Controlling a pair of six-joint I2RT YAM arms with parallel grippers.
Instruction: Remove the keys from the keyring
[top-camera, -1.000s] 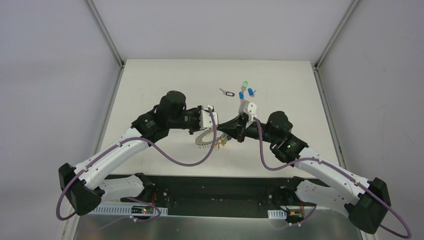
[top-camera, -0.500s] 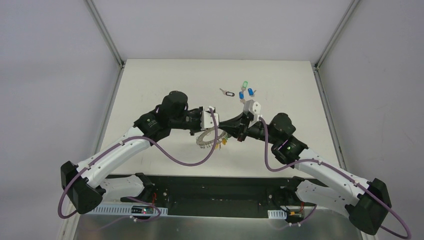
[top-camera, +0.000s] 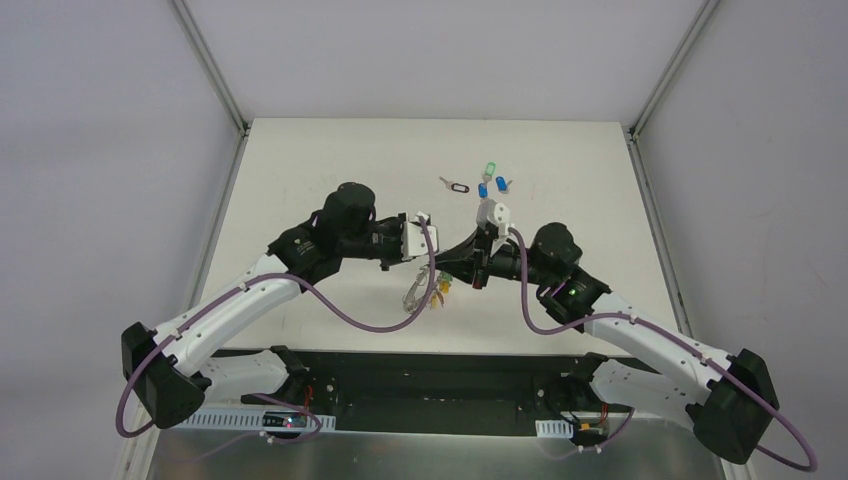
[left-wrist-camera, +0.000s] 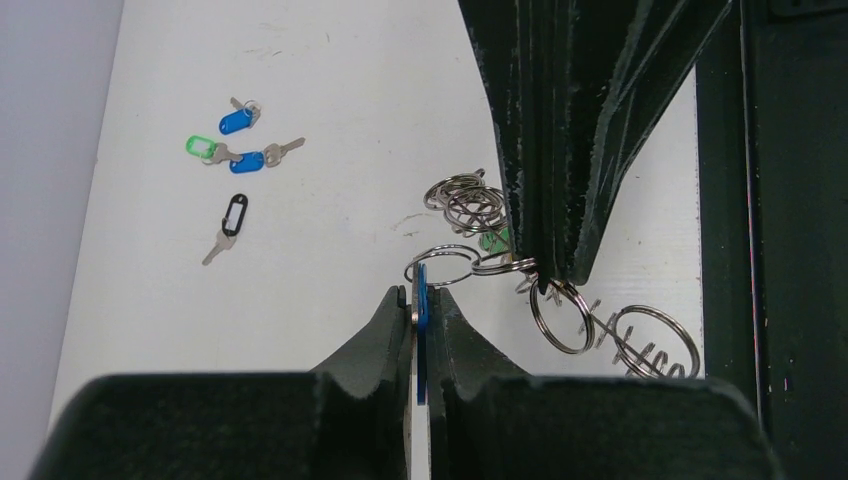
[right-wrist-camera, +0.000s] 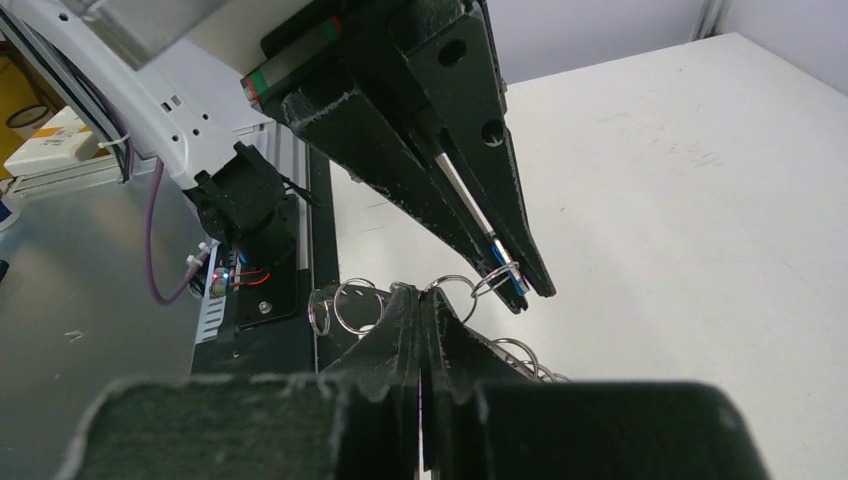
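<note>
Keyring (left-wrist-camera: 470, 208) apparently pinched by right gripper (right-wrist-camera: 421, 305); left gripper (left-wrist-camera: 418, 300) clamps blue-tagged key (left-wrist-camera: 422, 290); black tag (left-wrist-camera: 234, 213) label illegible.

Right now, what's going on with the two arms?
Both arms meet over the table. The left gripper is shut on a blue-tagged key; the right gripper pinches one linked wire ring of the keyring right beside it. Four keys lie loose farther out: two blue, one green, one black. A green tag shows among the rings, so the job isn't finished.
</note>
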